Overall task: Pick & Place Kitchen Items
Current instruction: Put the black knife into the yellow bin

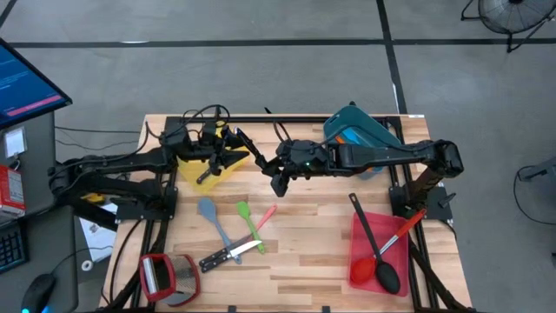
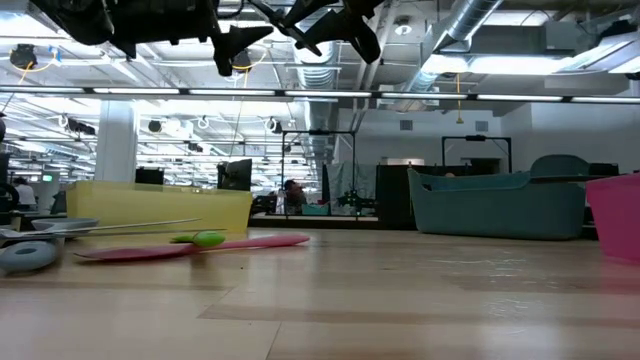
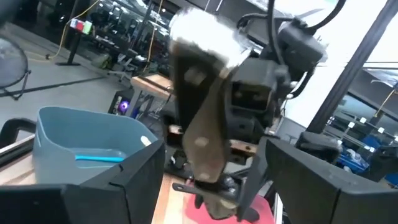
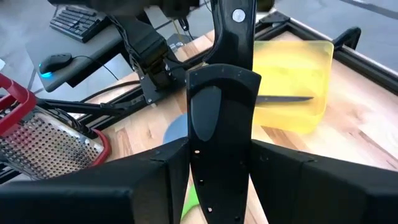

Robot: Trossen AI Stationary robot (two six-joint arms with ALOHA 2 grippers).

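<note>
My right gripper (image 1: 278,176) is shut on a black-handled knife (image 1: 257,157), high above the table's middle, next to the yellow bin (image 1: 211,167). The knife's handle points toward my left gripper (image 1: 238,146). My left gripper is open, and in the left wrist view its fingers (image 3: 118,180) stand on either side of the knife's far end (image 3: 202,137); I cannot tell whether they touch it. A grey-blue spatula (image 1: 208,214), a green spatula (image 1: 248,219), a pink spatula (image 1: 266,216) and another knife (image 1: 230,254) lie flat on the table. My right gripper pinches the knife's black blade with holes in it between its two fingers (image 4: 158,180). The fingers come roughly level from the table's right side, and the knife runs on ahead of them toward the left arm. The knife is lifted clear of the table.
The yellow bin holds a dark knife (image 4: 283,98). The teal bin (image 1: 358,135) stands at the back, under the right arm. The red bin (image 1: 365,261) at the front right holds a black ladle (image 1: 375,246) and a red-handled tool (image 1: 382,252). A red-framed grater (image 1: 165,275) lies at the front left.
</note>
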